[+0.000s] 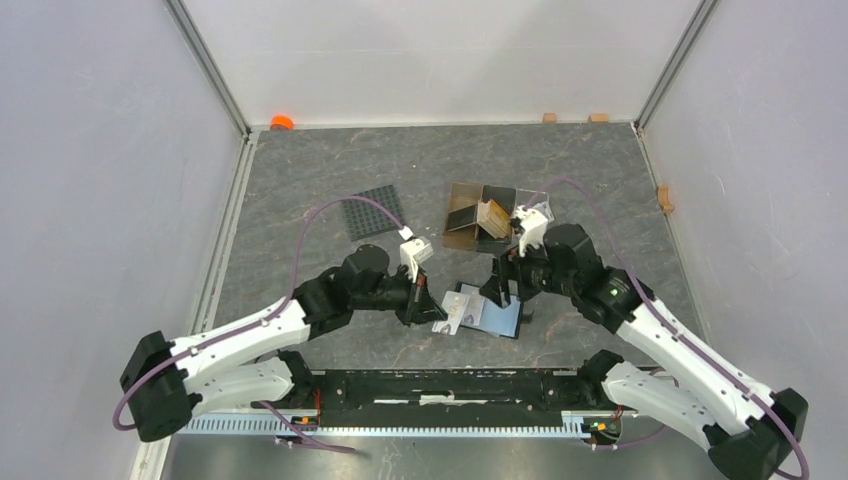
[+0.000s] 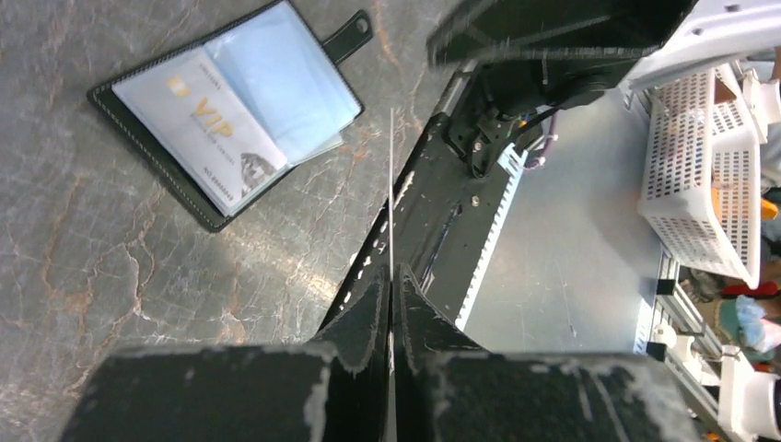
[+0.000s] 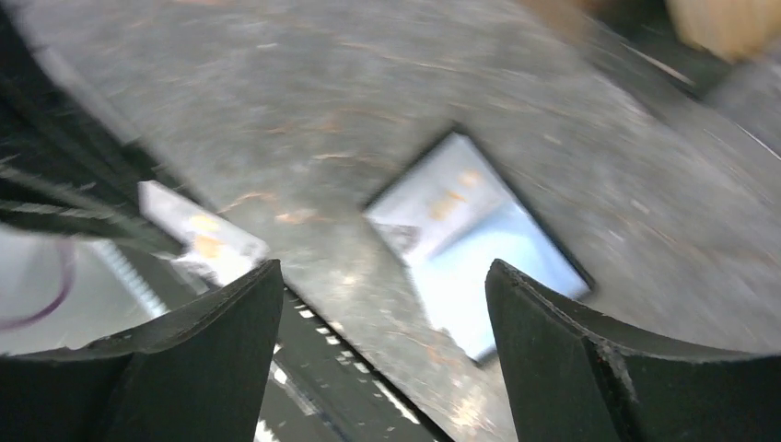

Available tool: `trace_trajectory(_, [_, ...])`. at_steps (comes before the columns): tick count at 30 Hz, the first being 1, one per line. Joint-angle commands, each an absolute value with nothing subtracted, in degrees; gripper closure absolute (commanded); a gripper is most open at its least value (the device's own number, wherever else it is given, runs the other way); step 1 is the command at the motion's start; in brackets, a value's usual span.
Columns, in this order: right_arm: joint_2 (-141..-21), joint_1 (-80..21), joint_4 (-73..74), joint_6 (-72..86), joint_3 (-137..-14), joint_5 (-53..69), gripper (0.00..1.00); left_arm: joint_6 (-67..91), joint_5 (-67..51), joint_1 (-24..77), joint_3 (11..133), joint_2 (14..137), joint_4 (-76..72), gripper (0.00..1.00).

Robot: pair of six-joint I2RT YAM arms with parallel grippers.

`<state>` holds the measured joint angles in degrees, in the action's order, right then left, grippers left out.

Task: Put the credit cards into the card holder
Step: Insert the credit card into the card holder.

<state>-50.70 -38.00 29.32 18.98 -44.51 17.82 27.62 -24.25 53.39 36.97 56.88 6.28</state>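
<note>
At the bottom of the top view, a black rail runs between the two arm bases. Just above it, the left end effector is clenched on a whitish credit card. In the left wrist view its fingers press together at the bottom centre. The credit card stands edge-on there, a thin pale line rising from between them toward mid-frame.

The card holder lies open and flat on the grey worktop, just right of the held card at lower centre. From the left wrist it sits in the upper left, apart from the card's edge. A pale VIP card fills its left pocket and a strap tab points to the upper right.

The right end effector hangs over the holder's far edge, released, with its fingers spread wide. In its own blurred view the card holder shows between them and the held card at mid-left.

Farther up the top view stands a brown compartment box with tan-orange cards. A black gridded mat lies to its left.
</note>
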Motion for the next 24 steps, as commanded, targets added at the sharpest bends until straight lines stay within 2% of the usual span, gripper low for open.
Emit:
trace_trajectory(1, [-45.0,-38.0,37.9,27.7,-38.8,-11.6,0.15,34.0,-22.0,53.3,34.9,61.2,-3.1,0.98])
trace_trajectory(5, [-43.1,-38.0,38.4,31.2,-33.5,-17.3,0.17,37.0,-23.5,53.3,35.0,67.1,-8.1,0.98])
trace_trajectory(7, [-43.0,-38.0,35.4,32.6,-30.9,-15.0,0.22,38.2,-23.8,53.3,34.9,70.2,-10.8,0.98])
trace_trajectory(10, [-42.7,-38.0,28.0,34.4,-25.9,-8.5,0.23,39.4,-23.8,53.3,34.8,74.1,-15.3,0.98])
trace_trajectory(13, [-43.7,-38.1,25.2,35.9,-22.5,-9.9,0.21,40.2,-24.3,53.3,35.3,78.5,-19.3,0.98])
trace_trajectory(16, [-45.5,-38.1,23.5,36.5,-20.7,-10.5,0.27,40.3,-24.7,53.3,36.3,81.7,-20.7,0.98])
trace_trajectory(18, [-46.8,-38.1,22.0,36.6,-19.9,-9.6,0.35,40.0,-24.5,53.3,36.4,82.5,-20.7,0.98])
trace_trajectory(19, [-47.1,-38.1,21.2,36.6,-19.5,-9.7,0.43,39.8,-24.2,53.3,36.2,82.5,-20.7,0.98])
trace_trajectory(20, [-47.2,-38.0,20.1,36.1,-19.1,-10.0,0.51,39.6,-23.8,53.3,36.0,82.4,-20.5,0.98])
trace_trajectory(22, [-47.7,-38.0,16.8,34.1,-18.3,-10.7,0.73,39.1,-22.6,53.3,35.0,81.6,-19.8,0.98])
trace_trajectory(24, [-49.2,-38.1,13.2,31.2,-18.3,-9.8,0.87,39.1,-21.2,53.3,33.7,80.4,-19.2,0.98])
